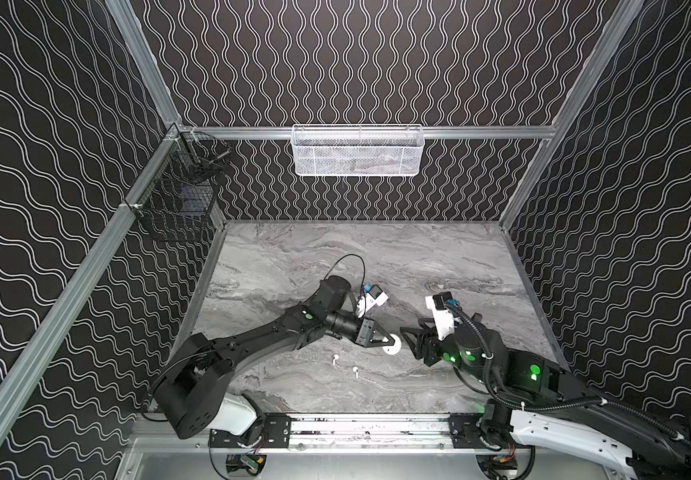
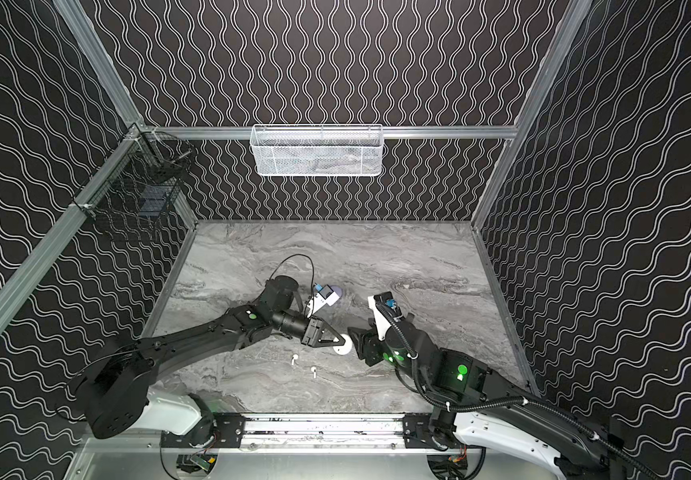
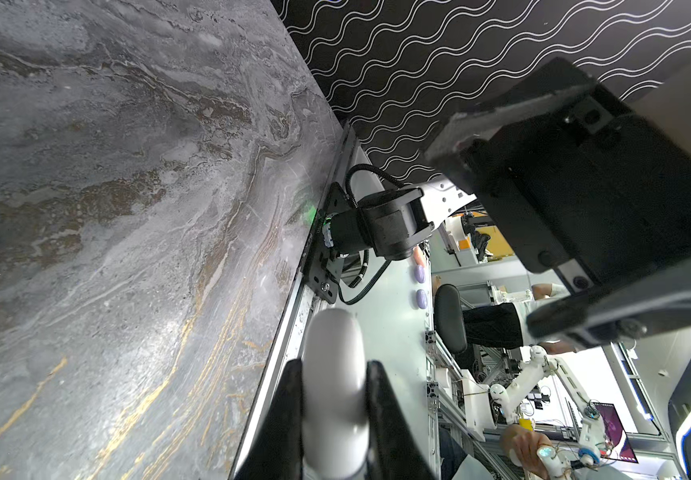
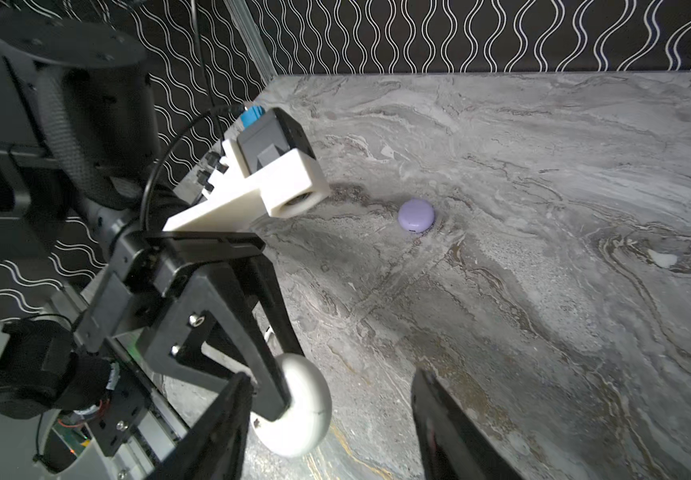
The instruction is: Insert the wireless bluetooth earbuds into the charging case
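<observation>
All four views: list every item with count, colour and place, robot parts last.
white charging case: one, white, clamped in the left gripper
lavender case: one, lavender, farther back on the table
white earbuds: two, white, lying apart on the table's near part
mesh basket: one, white, on the back rail
wire basket: one, black, on the left rail
table: one, grey marble
left gripper: one, black, shut on the white charging case
right gripper: one, black, open beside that case
</observation>
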{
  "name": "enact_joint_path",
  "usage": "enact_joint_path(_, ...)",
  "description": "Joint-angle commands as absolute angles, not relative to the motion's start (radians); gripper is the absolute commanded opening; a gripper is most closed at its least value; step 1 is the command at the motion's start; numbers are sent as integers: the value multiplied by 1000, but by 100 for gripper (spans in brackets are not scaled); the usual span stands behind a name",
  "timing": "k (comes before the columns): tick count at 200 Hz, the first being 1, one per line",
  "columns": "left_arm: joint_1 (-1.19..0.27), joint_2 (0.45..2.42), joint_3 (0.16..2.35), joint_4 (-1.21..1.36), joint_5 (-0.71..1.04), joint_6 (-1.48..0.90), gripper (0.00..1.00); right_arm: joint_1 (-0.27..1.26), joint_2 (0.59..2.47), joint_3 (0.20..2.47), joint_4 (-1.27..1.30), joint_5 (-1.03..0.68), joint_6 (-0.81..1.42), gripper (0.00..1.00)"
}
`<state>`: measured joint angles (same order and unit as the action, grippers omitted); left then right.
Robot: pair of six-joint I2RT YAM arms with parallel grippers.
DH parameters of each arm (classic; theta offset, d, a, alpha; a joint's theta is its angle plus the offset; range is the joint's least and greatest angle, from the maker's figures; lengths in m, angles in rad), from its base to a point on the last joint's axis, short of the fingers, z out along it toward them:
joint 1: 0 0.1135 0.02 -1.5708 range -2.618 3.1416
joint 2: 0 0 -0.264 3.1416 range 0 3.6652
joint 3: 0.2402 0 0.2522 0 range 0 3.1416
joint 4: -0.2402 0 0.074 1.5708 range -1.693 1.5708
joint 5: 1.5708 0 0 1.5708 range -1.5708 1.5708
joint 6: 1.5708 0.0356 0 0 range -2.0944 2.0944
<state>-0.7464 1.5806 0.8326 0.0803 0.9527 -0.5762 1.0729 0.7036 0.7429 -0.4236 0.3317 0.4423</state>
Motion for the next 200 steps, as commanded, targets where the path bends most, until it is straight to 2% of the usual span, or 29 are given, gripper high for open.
enact_joint_path(1,-726,1561,858,9,976,-496,0,1055,681,736,-384,279,475,61)
enact_joint_path(28,-700,1535,880,-53,999,-437,0,1000,669,707,-347,173,469,58)
enact_joint_path(64,-681,1500,896,-106,990,-353,0,851,700,666,-248,-63,469,55)
enact_joint_path(87,-674,1457,870,-37,1008,-368,0,739,720,621,-146,-239,482,55)
enact_joint_path(109,-673,1423,880,-84,983,-311,0,624,747,561,-3,-450,520,54)
enact_joint_path(138,-673,1413,884,-105,988,-284,0,557,777,502,161,-644,560,53)
enact_joint_path(200,-673,1397,885,-114,987,-260,0,544,800,423,344,-788,581,52)
